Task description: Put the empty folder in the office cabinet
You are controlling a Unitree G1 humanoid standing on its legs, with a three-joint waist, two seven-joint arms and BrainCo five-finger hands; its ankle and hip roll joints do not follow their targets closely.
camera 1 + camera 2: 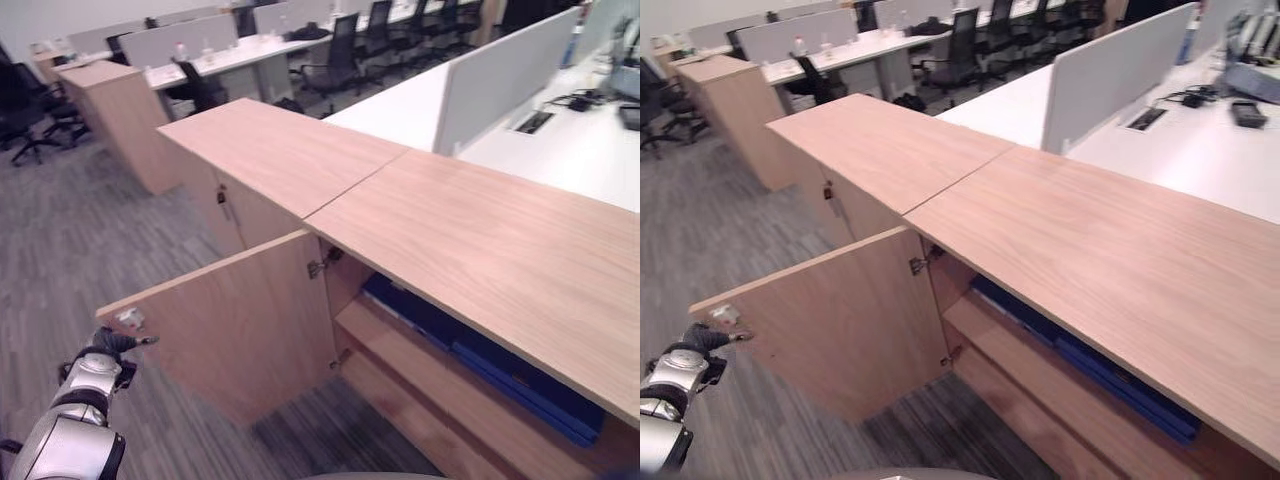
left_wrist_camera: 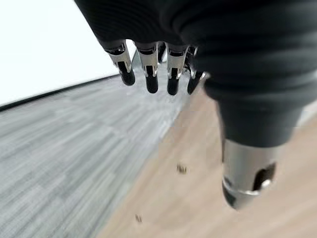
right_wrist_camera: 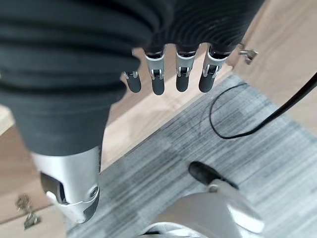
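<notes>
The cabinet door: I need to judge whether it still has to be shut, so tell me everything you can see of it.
The cabinet door is a flat panel of light wood grain, hinged on the side nearest the open compartment and swung wide open over the grey carpet. A small metal fitting sits at its free top corner, where the left hand reaches the edge. The blue folder lies on the shelf inside.

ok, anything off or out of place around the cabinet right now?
Nothing looks damaged or spilled. The cabinet door stands wide open, with the left hand at its outer edge. A blue folder lies flat on the upper shelf inside, not askew. The right hand hangs with relaxed fingers, holding nothing.
</notes>
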